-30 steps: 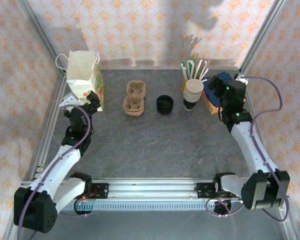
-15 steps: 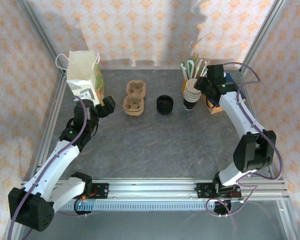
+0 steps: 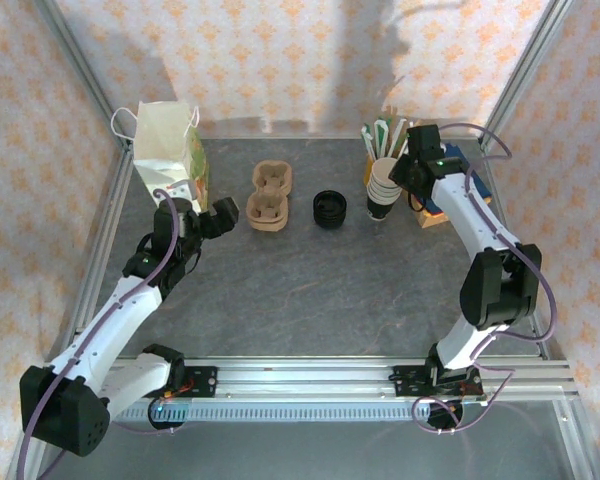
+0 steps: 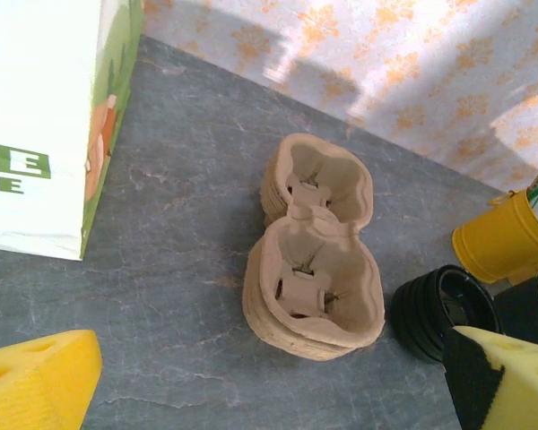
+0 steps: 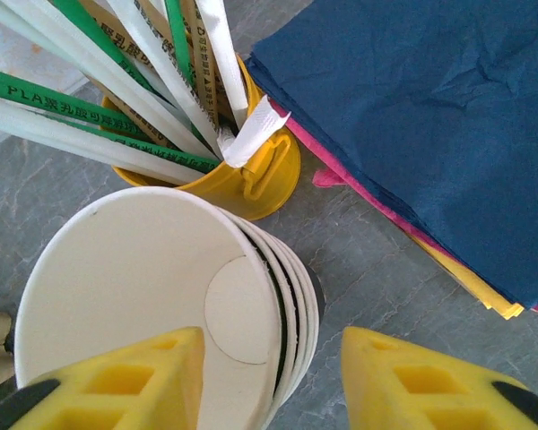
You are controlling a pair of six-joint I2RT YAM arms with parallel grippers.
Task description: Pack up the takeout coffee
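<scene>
A dark grey, stone-patterned tabletop point(image 3: 310, 285) fills the floor of the enclosure, matte and veined with paler streaks. Cream panel walls printed with an orange floral motif point(image 3: 280, 60) close it in at the back and on both sides. Slanting silver aluminium frame posts point(image 3: 80, 65) run up the two far corners. A silver aluminium rail point(image 3: 300, 372) crosses the near edge. The light is bright and even, and soft grey shadows fall across the back wall above the table's far edge.

Bag point(image 4: 36, 116) cropped at left edge, black lids point(image 4: 439, 309) partly behind left hand point(image 4: 273, 381)
</scene>
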